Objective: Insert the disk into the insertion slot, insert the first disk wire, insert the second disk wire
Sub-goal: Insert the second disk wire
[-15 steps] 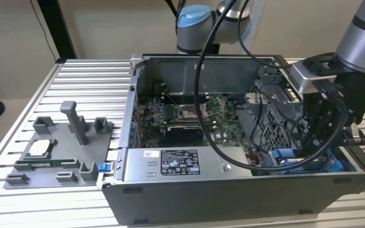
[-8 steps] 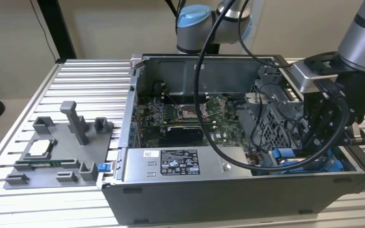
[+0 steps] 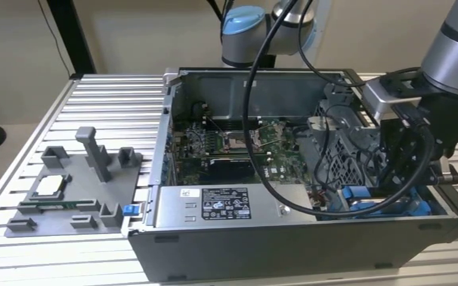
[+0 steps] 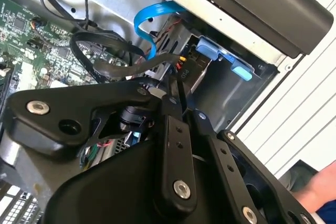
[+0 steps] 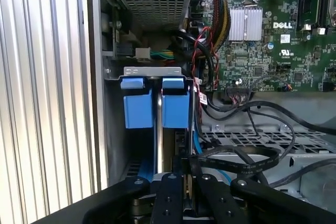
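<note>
My gripper point(image 5: 185, 182) reaches down into the front corner of the open computer case point(image 3: 293, 250), at the exterior view's right. Its black fingers point(image 4: 175, 129) stand close together, shut on a small black connector of a disk wire point(image 4: 185, 77). The black wire point(image 5: 241, 157) loops away from it over the perforated metal. Just ahead of the fingertips is the insertion slot point(image 5: 152, 72), a grey bay with two blue plastic pieces point(image 5: 138, 109) side by side. Between them runs a pale thin edge; I cannot tell whether it is the disk. A blue flat cable point(image 4: 149, 22) curves nearby.
The case stands on a slatted metal table point(image 3: 110, 101). Inside it are the green motherboard point(image 3: 229, 146), the grey labelled power-supply box point(image 3: 225, 205) and a perforated cage point(image 3: 340, 155). A grey fixture point(image 3: 78, 185) sits at the exterior view's left. Part of a person point(image 4: 315, 190) is beside the case.
</note>
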Available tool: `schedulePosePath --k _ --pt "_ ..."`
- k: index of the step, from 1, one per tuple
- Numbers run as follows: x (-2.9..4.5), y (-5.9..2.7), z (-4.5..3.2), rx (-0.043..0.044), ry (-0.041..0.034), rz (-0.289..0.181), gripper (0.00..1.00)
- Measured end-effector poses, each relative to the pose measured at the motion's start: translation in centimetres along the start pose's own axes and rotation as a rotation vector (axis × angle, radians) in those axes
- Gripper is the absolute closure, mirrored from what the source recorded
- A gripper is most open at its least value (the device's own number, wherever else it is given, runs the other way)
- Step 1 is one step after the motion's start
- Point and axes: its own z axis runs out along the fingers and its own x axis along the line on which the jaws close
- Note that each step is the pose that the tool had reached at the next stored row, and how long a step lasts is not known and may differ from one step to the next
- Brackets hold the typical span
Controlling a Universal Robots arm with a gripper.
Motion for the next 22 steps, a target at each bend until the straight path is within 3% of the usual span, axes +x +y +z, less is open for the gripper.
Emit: schedulePosePath --k 4,8,9,14,22 --pt "0.01 0.14 0.64 0.0096 0.0002 0.000 1.00" --pt "-0.01 0.15 0.70 0.0104 0.0004 -0.001 1.00" --pt "-0.05 0.12 0.82 0.0109 -0.0030 -0.001 0.00" --pt "0.00 0.16 0.70 0.0099 -0.0016 0.000 0.00" --pt "-0.02 -0.08 -2.87 0.0101 -0.0013 0.000 0.00"
